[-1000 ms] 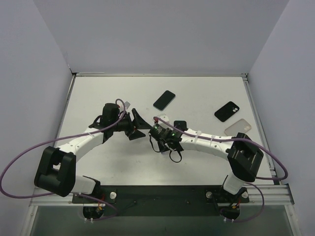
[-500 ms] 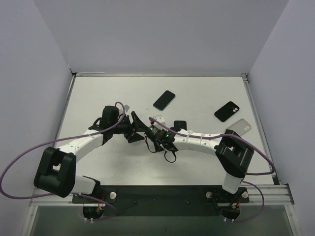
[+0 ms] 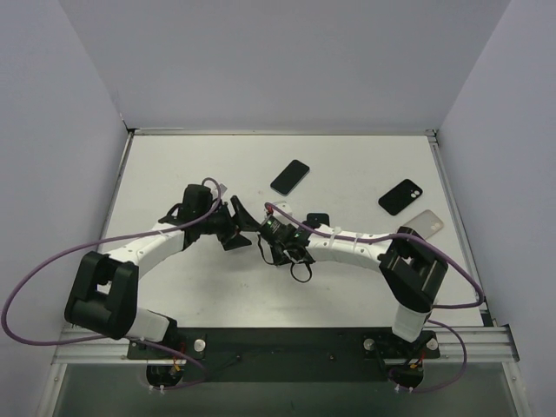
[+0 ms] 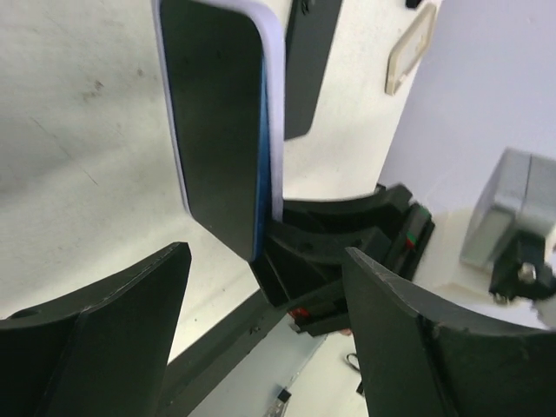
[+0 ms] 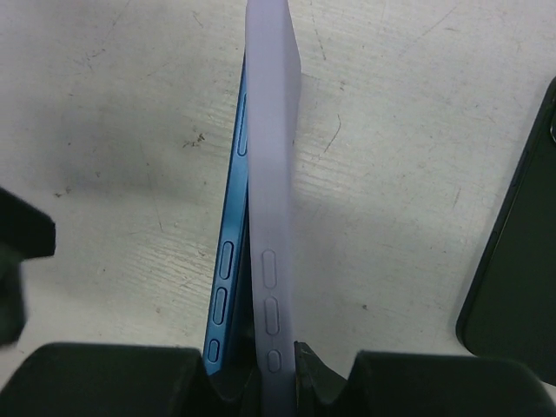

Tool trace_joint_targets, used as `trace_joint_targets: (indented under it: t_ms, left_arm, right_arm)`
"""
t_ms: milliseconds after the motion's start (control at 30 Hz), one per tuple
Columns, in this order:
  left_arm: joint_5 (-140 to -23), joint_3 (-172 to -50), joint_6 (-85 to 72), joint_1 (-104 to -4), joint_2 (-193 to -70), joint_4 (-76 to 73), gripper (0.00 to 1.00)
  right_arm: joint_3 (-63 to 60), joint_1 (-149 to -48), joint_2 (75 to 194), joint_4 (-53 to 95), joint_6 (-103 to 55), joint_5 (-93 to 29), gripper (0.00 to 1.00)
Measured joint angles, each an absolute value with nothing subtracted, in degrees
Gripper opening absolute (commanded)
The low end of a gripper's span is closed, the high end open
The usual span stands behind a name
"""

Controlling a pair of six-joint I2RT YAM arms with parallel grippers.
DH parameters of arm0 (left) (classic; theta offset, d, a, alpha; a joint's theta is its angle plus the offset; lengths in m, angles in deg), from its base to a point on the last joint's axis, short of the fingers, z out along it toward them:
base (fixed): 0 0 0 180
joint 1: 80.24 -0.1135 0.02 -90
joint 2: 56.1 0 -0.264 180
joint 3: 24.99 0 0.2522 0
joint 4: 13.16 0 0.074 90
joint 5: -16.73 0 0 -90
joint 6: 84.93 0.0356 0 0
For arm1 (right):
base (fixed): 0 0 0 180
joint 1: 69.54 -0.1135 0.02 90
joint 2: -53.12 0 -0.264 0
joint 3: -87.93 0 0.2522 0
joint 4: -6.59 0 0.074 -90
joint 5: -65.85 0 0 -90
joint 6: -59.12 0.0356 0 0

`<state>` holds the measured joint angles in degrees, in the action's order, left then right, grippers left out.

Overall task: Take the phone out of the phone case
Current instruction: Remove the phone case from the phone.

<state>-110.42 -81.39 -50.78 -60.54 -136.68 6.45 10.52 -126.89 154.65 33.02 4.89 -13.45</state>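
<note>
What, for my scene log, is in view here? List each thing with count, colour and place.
phone: one, blue with dark screen, upright, one long edge out of its case
phone case: one, pale lilac, on the phone
black slabs: three, phones or cases, flat on the table
clear case: one, translucent, table's right side
table: one, white
cables: two, purple, along the arms
left gripper: one, black, open beside the phone
right gripper: one, black, shut on the phone case

White bench (image 3: 365,165), bit scuffed. Lying flat on it: dark phone (image 3: 289,177) far middle, black phone-or-case (image 3: 400,196) over right, clear case (image 3: 423,222) just beside that, small dark thing (image 3: 317,218) mid-bench, half hidden.
</note>
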Motion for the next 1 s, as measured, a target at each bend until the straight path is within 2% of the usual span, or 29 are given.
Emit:
trace_joint_targets:
  t_ms: [133, 433, 667, 800, 1000]
  left_arm:
    - [-107.7, -85.4, -50.8, -62.1, -141.9, 7.8, 0.81]
    - [-104.6, -103.7, -48.0, -64.0, -163.1, 11.2, 0.76]
    - [-102.7, -105.5, -44.7, -61.9, -165.9, 14.6, 0.73]
    - [-100.6, -106.4, -42.7, -60.5, -165.9, 14.8, 0.72]
    - [-100.1, -104.1, -42.7, -60.0, -165.1, 10.8, 0.70]
  right_arm:
    - [10.8, -126.9, 154.4, 32.3, 4.8, -13.6, 0.00]
    - [11.1, -127.0, 154.1, 31.4, 4.7, -13.7, 0.00]
    - [11.1, -127.0, 154.2, 31.2, 4.6, -14.0, 0.00]
    - [10.1, -127.0, 154.7, 32.3, 5.0, -14.1, 0.16]
    - [7.2, -127.0, 156.5, 35.2, 5.1, -14.5, 0.18]
